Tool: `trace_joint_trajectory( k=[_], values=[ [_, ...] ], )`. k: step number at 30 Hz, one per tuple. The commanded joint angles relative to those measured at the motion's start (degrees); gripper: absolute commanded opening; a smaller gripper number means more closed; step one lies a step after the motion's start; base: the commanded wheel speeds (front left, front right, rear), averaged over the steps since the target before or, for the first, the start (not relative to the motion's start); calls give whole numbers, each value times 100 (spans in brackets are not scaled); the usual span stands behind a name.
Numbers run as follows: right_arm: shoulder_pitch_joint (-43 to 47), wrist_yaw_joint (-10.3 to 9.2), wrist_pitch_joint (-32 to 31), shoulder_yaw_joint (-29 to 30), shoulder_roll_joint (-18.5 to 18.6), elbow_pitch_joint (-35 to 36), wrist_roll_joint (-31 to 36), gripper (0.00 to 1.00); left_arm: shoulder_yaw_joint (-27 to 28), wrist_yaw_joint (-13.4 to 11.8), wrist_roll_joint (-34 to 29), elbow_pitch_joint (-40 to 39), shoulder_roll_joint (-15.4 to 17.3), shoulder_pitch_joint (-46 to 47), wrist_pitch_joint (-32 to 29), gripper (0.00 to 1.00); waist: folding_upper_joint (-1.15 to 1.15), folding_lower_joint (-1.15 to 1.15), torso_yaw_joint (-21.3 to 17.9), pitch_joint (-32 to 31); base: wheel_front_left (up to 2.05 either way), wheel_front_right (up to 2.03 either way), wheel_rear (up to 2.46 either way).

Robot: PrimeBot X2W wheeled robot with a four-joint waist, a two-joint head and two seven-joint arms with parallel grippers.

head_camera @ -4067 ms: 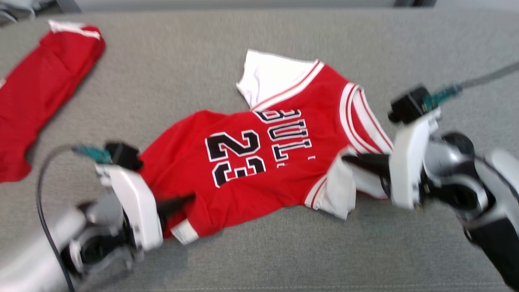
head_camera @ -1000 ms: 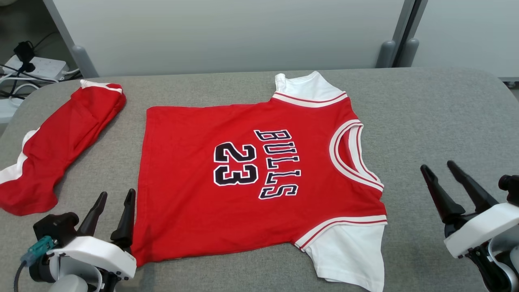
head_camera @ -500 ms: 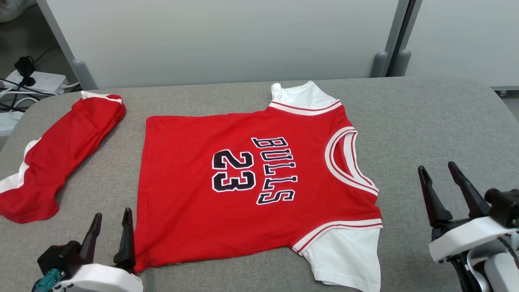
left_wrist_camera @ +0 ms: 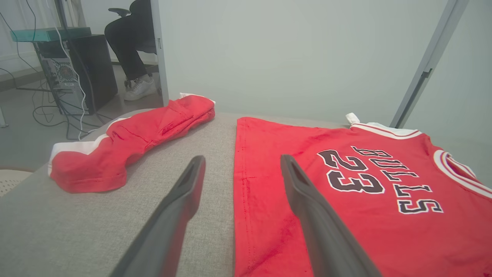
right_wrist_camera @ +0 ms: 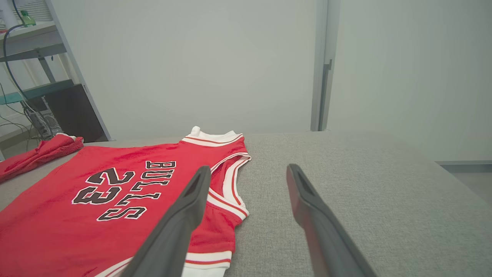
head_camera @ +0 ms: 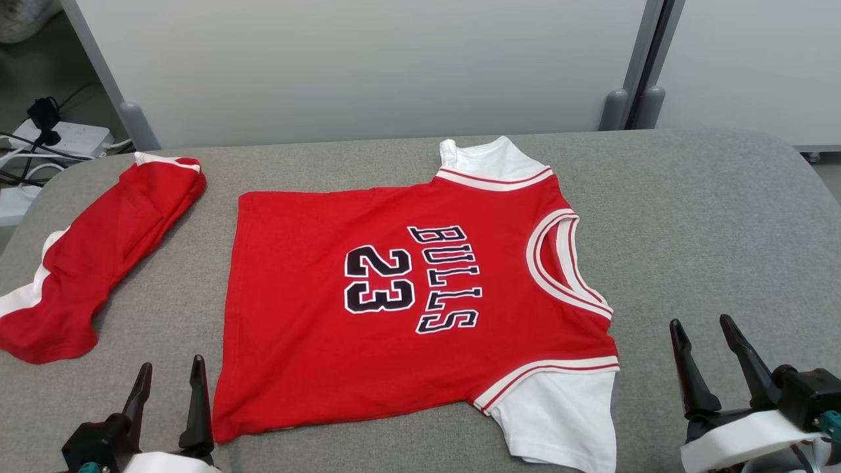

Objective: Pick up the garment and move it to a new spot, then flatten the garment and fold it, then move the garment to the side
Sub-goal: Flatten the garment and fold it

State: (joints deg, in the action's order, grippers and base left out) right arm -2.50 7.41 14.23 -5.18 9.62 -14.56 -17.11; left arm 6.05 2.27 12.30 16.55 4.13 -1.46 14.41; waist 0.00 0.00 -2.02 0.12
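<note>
Garment (head_camera: 394,309) is a red jersey lying flat and face up mid-bench (head_camera: 696,210), hem toward the robot's left, collar toward its right.

Hidden / cut off:
- Near white sleeve (head_camera: 565,420) runs down to the bottom edge of the head view. In the right wrist view it's cropped by the frame and partly behind a finger.
- Far white sleeve (head_camera: 489,157) has a small bit sticking up at its left corner; can't tell if that's a fold or a tag.
- Left gripper (head_camera: 170,362): fingers apart, holding nothing. Its body is mostly cropped at the bottom of the head view. Fingertips sit just beside the near hem corner. In the left wrist view one finger is over bare bench and the other over the hem edge; can't tell whether it touches the cloth.
- Right gripper (head_camera: 700,321): fingers apart, holding nothing, over bare bench and apart from the collar side. Wrist housing is cropped at the lower right corner.
- Second red garment (head_camera: 98,256), bunched, at the bench's left end, apart from the jersey. White trim shows at both ends; its shape is hard to make out.
- Person (left_wrist_camera: 128,42) seated behind the panel in the left wrist view: legs and a pale shoe visible.

Writing: "BULLS" over "23" (head_camera: 381,279), black with white outline, sideways in the head view, letter tops toward the collar.
</note>
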Motion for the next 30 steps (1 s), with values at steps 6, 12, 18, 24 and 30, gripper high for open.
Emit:
trace_joint_trajectory(
  k=[6,12,18,24,30],
  values=[
    [-113,8,76,-50,30,267,88,100,345,130,-214,-137,-45,98,59,100,0,0,19,21,0,0,0],
    [-144,8,76,-93,72,186,71,100,423,209,-317,-82,-90,144,59,100,0,0,72,21,0,0,0],
    [-66,8,76,-439,74,-311,-334,100,395,296,-317,125,-113,119,59,100,0,0,109,69,0,0,0],
    [-81,8,-12,-1172,195,-1029,-1136,100,187,389,-313,316,-121,180,59,100,0,0,163,271,0,0,0],
    [-168,8,-101,-1792,276,-1513,-1858,100,9,428,-276,417,-123,280,59,100,0,0,225,379,0,0,0]
  ],
)
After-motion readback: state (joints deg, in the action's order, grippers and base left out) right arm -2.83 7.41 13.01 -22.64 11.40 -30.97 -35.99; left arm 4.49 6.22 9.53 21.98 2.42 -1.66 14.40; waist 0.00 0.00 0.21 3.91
